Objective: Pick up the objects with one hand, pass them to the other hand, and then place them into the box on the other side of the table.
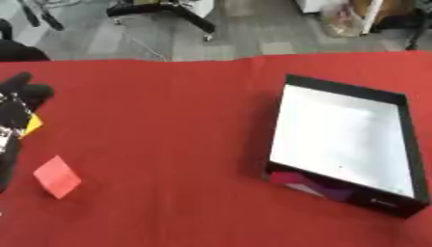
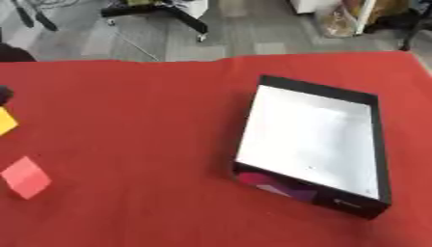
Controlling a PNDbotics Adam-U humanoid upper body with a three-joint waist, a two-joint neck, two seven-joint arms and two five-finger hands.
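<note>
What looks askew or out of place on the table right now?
The box sits skewed to the table edge. Otherwise nothing odd: a red block lies loose, and the left hand is beside a yellow piece.

box right, two blocks far left

The left hand is black and bulky, with small white-and-dark markings along its side.

1. No readable text, brand, number or sign anywhere.
2. Small pale mark on the black outer wall of the box, near its front corner: possibly a label, too blurred to read.
</note>
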